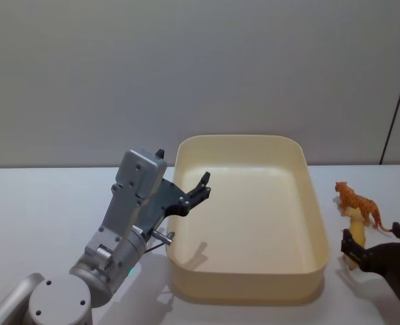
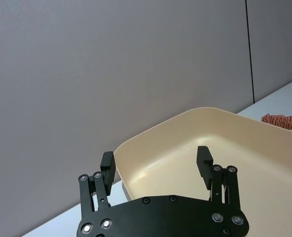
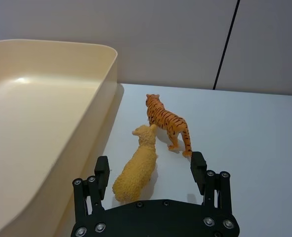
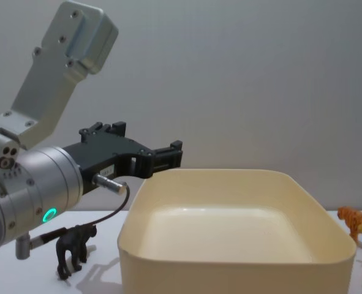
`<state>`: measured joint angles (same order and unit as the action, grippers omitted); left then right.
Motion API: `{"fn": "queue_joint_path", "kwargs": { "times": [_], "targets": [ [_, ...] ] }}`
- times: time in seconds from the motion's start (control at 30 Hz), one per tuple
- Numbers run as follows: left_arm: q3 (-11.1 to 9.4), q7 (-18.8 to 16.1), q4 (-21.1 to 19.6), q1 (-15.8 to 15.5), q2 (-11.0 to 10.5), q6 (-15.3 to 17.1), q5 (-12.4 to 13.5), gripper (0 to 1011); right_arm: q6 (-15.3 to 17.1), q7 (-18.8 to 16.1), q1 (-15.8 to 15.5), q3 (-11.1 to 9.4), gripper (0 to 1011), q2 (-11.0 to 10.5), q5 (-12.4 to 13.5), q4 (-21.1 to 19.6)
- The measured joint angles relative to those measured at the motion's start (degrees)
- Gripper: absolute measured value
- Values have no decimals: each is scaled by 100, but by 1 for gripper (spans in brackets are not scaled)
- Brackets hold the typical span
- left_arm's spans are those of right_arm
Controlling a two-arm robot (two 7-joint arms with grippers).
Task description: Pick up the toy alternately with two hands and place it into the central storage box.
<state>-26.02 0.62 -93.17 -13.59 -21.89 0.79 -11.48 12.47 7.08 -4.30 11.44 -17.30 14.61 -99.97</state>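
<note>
The cream central storage box [image 1: 319, 230] stands mid-table with nothing inside; it also fills much of the chest view as the box [image 4: 230, 257]. My left gripper [image 1: 202, 189] hovers open and empty over the box's left rim, its black fingers [image 2: 107, 161] spread wide. My right gripper [image 3: 150, 169] is low at the box's right side, open, with the rear of a yellow sheep toy [image 3: 137, 165] between its fingers. An orange tiger toy [image 3: 167, 123] stands just beyond the sheep. In the head view the sheep [image 1: 353, 223] and tiger [image 1: 359, 202] sit ahead of the right gripper [image 1: 372, 242].
A small black ape figure [image 4: 74, 247] stands on the white table [image 1: 37, 210] left of the box, under my left arm [image 4: 33, 184]. A grey wall closes off the back. The tiger [image 4: 354, 220] shows at the right edge of the chest view.
</note>
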Motion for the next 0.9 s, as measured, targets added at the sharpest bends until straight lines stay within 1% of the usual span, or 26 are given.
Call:
{"fn": "queue_joint_path", "kwargs": {
  "times": [0.17, 0.4, 0.47, 0.5, 0.6, 0.63, 0.7, 0.77, 0.9],
  "targets": [
    [0, 0, 0, 0, 0, 0, 0, 1001, 84, -26, 191, 71, 1001, 163, -171, 293],
    [0, 0, 0, 0, 0, 0, 0, 1001, 124, -83, 400, 156, 1001, 344, -376, 626],
    [0, 0, 0, 0, 0, 0, 0, 1001, 126, -96, 440, 172, 985, 378, -414, 687],
    [0, 0, 0, 0, 0, 0, 0, 1001, 128, -109, 473, 185, 949, 408, -446, 746],
    [0, 0, 0, 0, 0, 0, 0, 1001, 131, -127, 528, 207, 906, 454, -499, 832],
    [0, 0, 0, 0, 0, 0, 0, 1001, 131, -127, 528, 207, 856, 454, -499, 832],
    [0, 0, 0, 0, 0, 0, 0, 1001, 134, -138, 571, 225, 824, 492, -544, 906],
    [0, 0, 0, 0, 0, 0, 0, 1001, 135, -145, 588, 231, 733, 506, -562, 935],
    [0, 0, 0, 0, 0, 0, 0, 1001, 137, -156, 627, 245, 617, 538, -597, 995]
  ]
}}
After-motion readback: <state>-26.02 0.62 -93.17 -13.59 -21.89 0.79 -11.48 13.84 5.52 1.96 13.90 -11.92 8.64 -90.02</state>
